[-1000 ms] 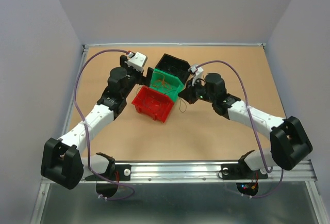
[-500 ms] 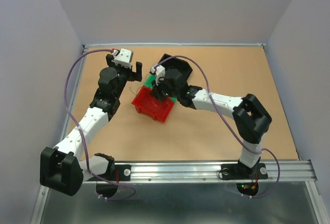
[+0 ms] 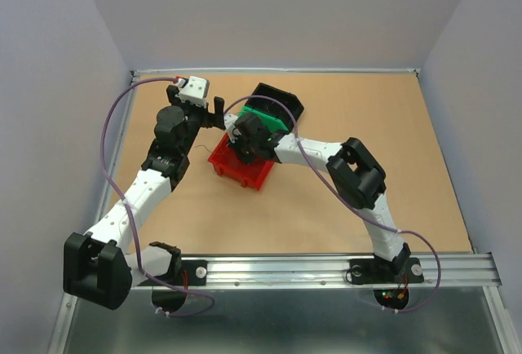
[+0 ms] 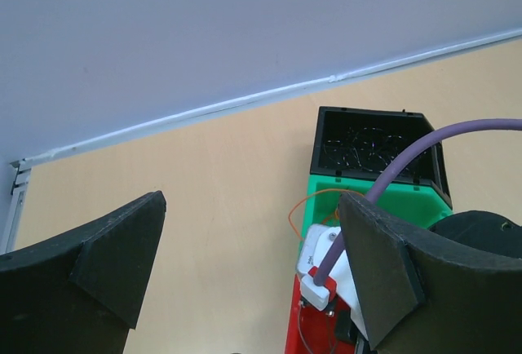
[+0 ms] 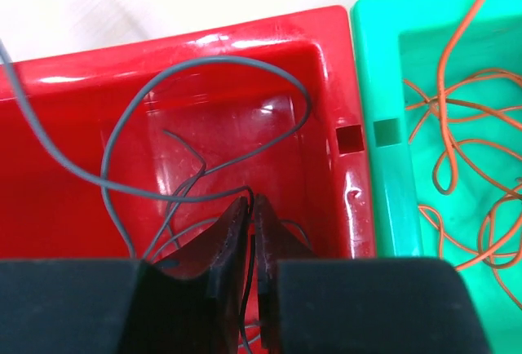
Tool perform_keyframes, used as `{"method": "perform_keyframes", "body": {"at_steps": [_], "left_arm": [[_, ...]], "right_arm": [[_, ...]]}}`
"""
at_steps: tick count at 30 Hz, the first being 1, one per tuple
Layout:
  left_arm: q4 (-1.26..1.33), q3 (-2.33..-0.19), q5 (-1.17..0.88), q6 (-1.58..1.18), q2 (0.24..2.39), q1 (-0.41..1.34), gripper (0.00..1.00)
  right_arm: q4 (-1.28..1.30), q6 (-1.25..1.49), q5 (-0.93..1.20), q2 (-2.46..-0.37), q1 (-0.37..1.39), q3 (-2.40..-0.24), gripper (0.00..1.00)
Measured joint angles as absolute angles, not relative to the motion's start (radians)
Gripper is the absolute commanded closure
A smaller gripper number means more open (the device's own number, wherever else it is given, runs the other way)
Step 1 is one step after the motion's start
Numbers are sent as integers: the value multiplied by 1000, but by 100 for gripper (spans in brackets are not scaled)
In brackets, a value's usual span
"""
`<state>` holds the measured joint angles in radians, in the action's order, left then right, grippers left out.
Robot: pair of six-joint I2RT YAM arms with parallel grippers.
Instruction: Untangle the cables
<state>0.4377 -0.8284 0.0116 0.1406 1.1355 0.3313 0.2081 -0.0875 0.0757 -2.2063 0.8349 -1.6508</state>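
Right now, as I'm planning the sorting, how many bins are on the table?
3: a black bin farthest back, a green bin in the middle, a red bin nearest. I see no sign of others hidden.

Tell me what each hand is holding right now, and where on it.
The right hand is shut on the dark wire inside the red bin, pinching a mid-strand stretch below its big loop. The left hand is open and holds nothing.
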Motion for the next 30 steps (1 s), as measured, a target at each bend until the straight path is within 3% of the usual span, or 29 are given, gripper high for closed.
{"method": "perform_keyframes", "body": {"at_steps": [1, 3, 9, 25, 28, 30], "left_arm": [[438, -828, 11, 141, 1136, 331, 1], [438, -828, 10, 141, 1136, 331, 1], [438, -828, 9, 141, 1136, 331, 1], [438, -828, 0, 145, 1137, 331, 1], [438, -828, -9, 149, 1137, 331, 1], [439, -826, -16, 149, 1137, 331, 1]], "right_arm": [[210, -91, 83, -2202, 835, -1648, 86], [210, -97, 107, -2182, 834, -1618, 68], [204, -78, 155, -2059, 833, -1465, 39], [-28, 43, 38, -1621, 833, -1111, 11], [-72, 57, -50, -1477, 833, -995, 0], [-155, 56, -105, -1329, 833, -868, 0]]}}
